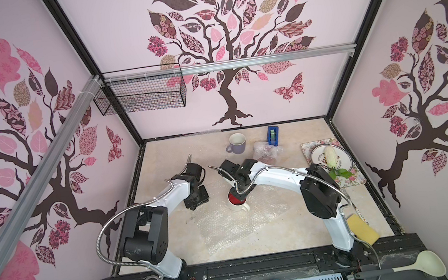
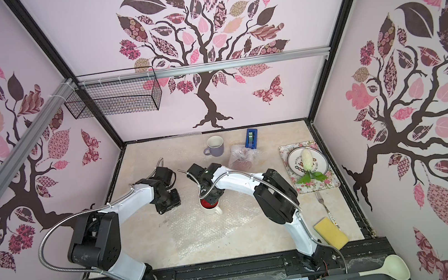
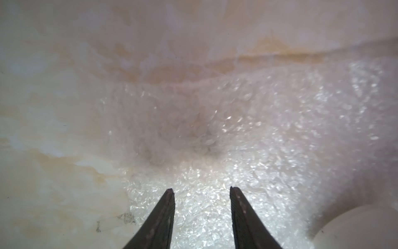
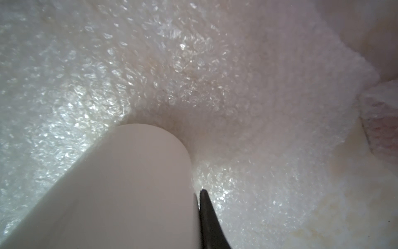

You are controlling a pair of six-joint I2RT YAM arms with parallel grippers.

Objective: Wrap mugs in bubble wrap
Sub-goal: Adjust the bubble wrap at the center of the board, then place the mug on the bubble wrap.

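A white mug with a red inside (image 1: 239, 206) (image 2: 212, 207) stands upright on a flat sheet of bubble wrap (image 1: 245, 228) (image 2: 216, 230) mid-table. My right gripper (image 1: 237, 195) (image 4: 199, 194) is shut on its rim, one finger against the white outer wall (image 4: 129, 183) and the other hidden inside. Just left of the mug, my left gripper (image 1: 196, 205) (image 3: 201, 189) hangs open over the bubble wrap's (image 3: 258, 129) edge, holding nothing. The lavender mug (image 1: 237, 143) stands bare at the back. Beside it lies a red mug bundled in bubble wrap (image 1: 266, 151).
A blue tape dispenser (image 1: 273, 134) stands at the back. At the right, a floral tray (image 1: 308, 147) carries a plate with food. A yellow sponge (image 1: 363, 229) and a fork (image 2: 323, 201) lie near the right edge. A wire basket (image 1: 141, 94) hangs on the back wall.
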